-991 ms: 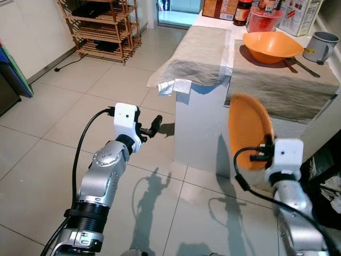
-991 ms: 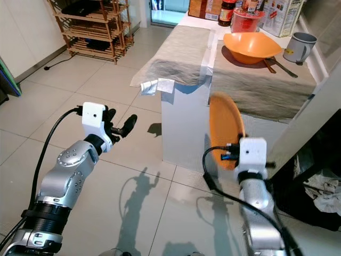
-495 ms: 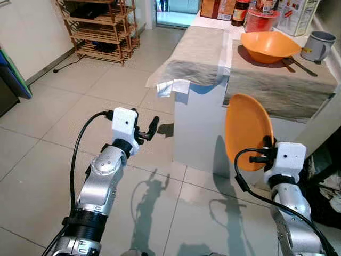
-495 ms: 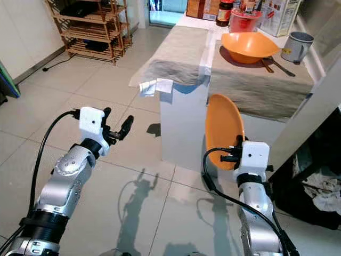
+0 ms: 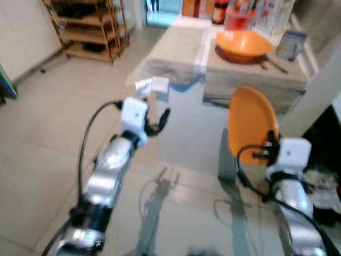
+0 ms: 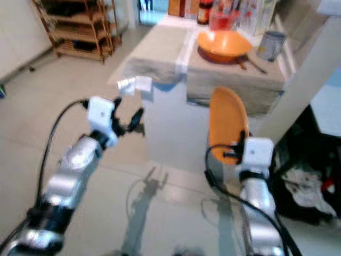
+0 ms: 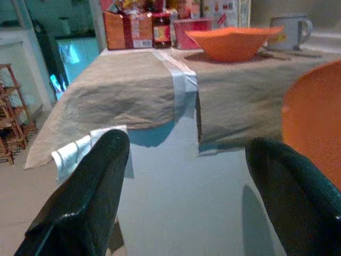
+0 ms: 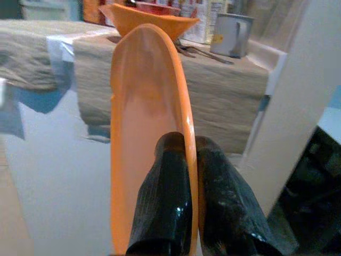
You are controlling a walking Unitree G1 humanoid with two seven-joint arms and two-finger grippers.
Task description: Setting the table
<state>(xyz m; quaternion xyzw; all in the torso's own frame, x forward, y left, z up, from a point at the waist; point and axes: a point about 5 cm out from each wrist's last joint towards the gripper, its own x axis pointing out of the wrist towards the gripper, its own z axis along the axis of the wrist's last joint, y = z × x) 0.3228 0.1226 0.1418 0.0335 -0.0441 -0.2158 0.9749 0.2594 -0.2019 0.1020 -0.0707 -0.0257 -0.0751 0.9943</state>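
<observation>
My right gripper (image 8: 187,154) is shut on the rim of an orange plate (image 5: 250,124), held upright on edge in front of the table's near end. The white table (image 5: 184,133) carries two grey cloth mats (image 5: 178,50). On the right mat stand an orange bowl (image 5: 244,44), cutlery (image 5: 269,63) and a grey mug (image 5: 291,45). My left gripper (image 5: 159,120) is open and empty, raised in front of the table's left corner; its black fingers (image 7: 88,194) frame the table in the left wrist view.
Boxes, a jar and a red tub (image 5: 237,18) line the table's far end. A wooden shelf rack (image 5: 88,26) stands at the far left on the tiled floor. A white wall edge (image 6: 309,69) and a dark bin (image 6: 306,176) flank the right side.
The camera has swung to the right and the picture is blurred. Both arms moved to the right with it; the plate stays upright in the right gripper.
</observation>
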